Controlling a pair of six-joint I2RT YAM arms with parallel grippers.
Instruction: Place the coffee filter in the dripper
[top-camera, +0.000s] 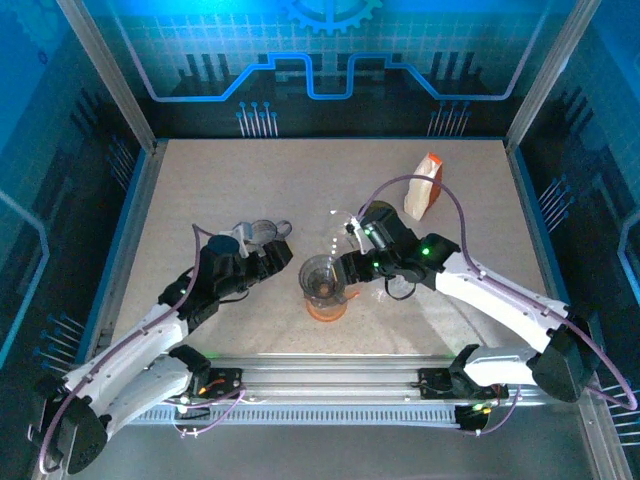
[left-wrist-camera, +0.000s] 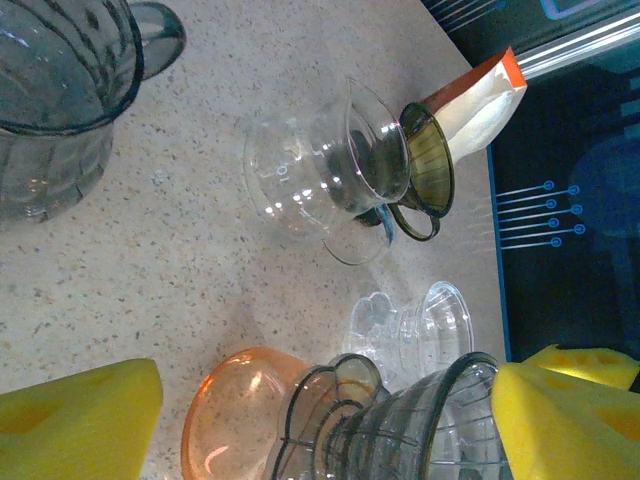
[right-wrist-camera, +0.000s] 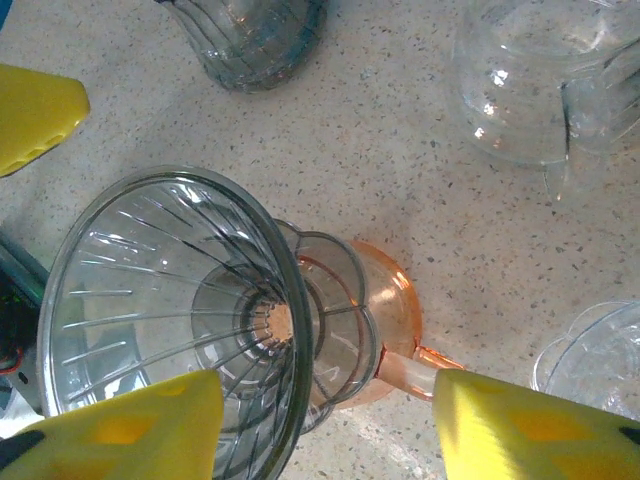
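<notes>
Start at the left: your left claw (top-camera: 281, 252) sits near the grey glass jug (top-camera: 258, 233). Its yellow pads (left-wrist-camera: 85, 420) are spread wide and hold nothing.

In the middle of the table (top-camera: 230, 180) stands the ribbed glass dripper (top-camera: 322, 278), stacked on an orange cup (top-camera: 326, 308). Its mouth faces up and there is no paper in it.

Just right of it is your right claw (top-camera: 346, 267), also wide open and empty. One pad (right-wrist-camera: 130, 425) is close to the dripper's rim, but I cannot tell whether it touches.

The coffee filter is in the filter pack (top-camera: 425, 186), which stands at the far right, well apart from both claws.

By my reading the task has barely begun, since the filter has not yet been fetched. Your right arm is the nearer one. Reach it across to the pack's open top, pinch a single paper without tipping the pack, and carry it over the dripper's mouth.
</notes>
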